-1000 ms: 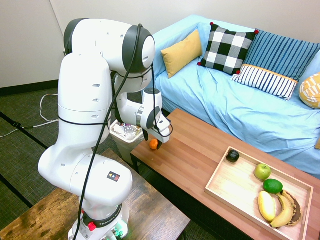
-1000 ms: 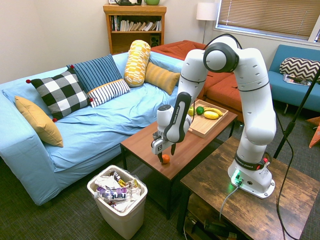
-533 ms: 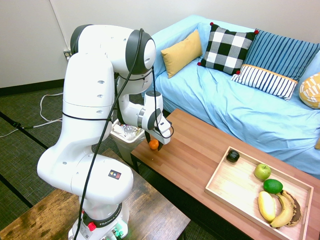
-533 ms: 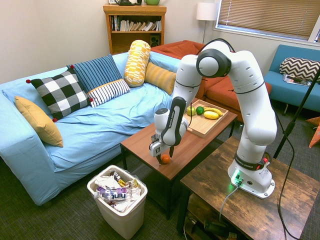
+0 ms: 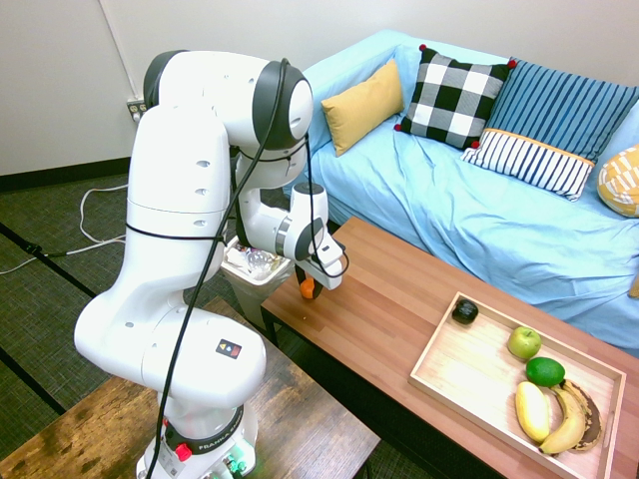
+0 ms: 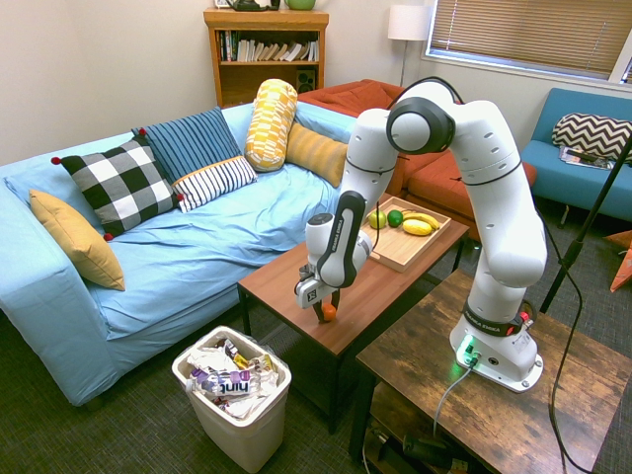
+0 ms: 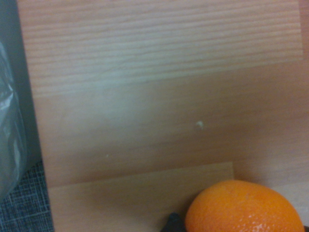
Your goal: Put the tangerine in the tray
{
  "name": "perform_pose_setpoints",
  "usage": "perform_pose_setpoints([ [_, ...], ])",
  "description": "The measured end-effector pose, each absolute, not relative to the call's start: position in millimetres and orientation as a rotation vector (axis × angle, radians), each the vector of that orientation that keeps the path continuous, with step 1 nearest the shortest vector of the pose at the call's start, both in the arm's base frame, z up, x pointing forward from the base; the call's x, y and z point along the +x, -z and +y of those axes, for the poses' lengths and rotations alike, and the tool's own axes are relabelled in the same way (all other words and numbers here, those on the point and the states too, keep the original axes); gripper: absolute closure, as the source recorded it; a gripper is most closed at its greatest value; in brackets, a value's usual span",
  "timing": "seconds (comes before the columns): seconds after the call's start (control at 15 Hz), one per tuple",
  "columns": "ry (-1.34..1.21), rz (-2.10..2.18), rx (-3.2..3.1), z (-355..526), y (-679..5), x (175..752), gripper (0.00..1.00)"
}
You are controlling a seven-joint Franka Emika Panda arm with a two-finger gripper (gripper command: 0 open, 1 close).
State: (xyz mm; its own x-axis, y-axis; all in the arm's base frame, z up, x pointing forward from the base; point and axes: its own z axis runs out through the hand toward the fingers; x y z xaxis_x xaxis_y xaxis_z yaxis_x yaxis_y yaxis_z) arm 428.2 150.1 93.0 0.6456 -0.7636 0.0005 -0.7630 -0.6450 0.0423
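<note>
Hand [image 5: 309, 290] pts straight down over small round orange tangerine [image 5: 307, 289] at near end of reddish wooden surface [image 5: 399, 299], fingers narrowed round it; firm hold unclear. Squeeze gently, lift straight up, then carry to light wooden rectangular tray [image 5: 469, 364].

A long stretch of bare tabletop [image 5: 399, 299] lies open between the end effector [image 5: 309, 289] at one end and the tray [image 5: 469, 374] at the other. The tray's near half holds a dark avocado and a green apple; more fruit crowds its far end. A sofa [image 5: 469, 210] borders one long side.
</note>
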Motion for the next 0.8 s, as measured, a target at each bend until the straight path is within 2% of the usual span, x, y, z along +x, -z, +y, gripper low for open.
perform_pose_setpoints([
  [0.2, -0.081, -1.402, 2.796, 94.2, -146.5, 471.8, 1.0],
  [0.47, -0.204, -1.574, 2.696, -28.3, -209.2, 509.1, 1.0],
  [0.8, -0.217, -1.763, 2.521, -187.7, -190.8, 516.0, 1.0],
])
